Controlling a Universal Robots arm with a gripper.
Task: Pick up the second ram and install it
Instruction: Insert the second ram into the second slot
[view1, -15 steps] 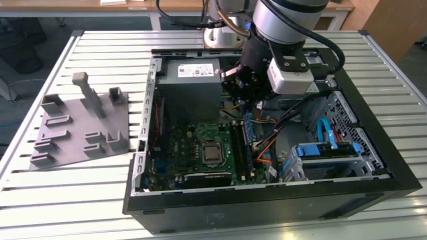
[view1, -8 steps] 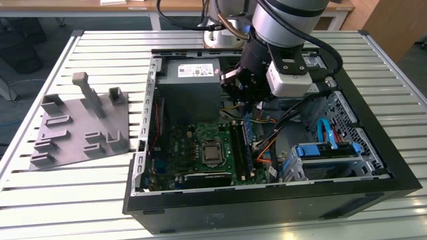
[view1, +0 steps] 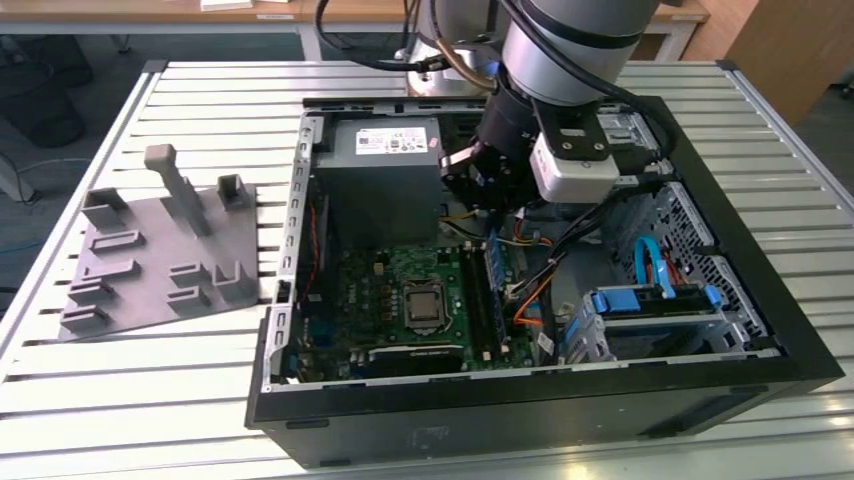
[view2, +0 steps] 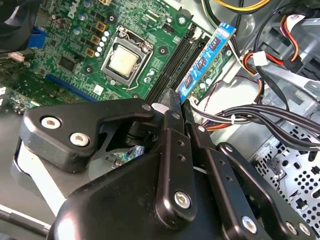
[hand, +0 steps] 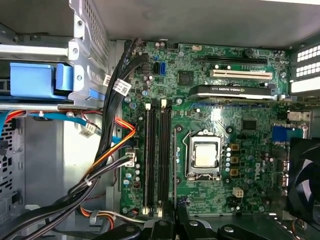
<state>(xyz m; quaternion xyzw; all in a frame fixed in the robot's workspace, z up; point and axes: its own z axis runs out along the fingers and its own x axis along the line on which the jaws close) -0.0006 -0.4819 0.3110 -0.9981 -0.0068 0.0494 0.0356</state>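
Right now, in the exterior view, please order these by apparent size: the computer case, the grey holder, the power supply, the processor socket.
Largest to smallest:
1. computer case
2. grey holder
3. power supply
4. processor socket
The holder and the power supply are the closest pair, but the holder looks wider.

Probably a robotics lab: slatted workbench (view1: 80, 400), opened computer case (view1: 534, 412).

Exterior view: high, oblique, looking down on the computer case (view1: 534, 400) on the desk (view1: 134, 400). Both wrist views: close above its interior, looking in; shared region, the motherboard (view2: 75, 50) (hand: 240, 150) around the processor socket (view2: 123, 62) (hand: 204, 155).
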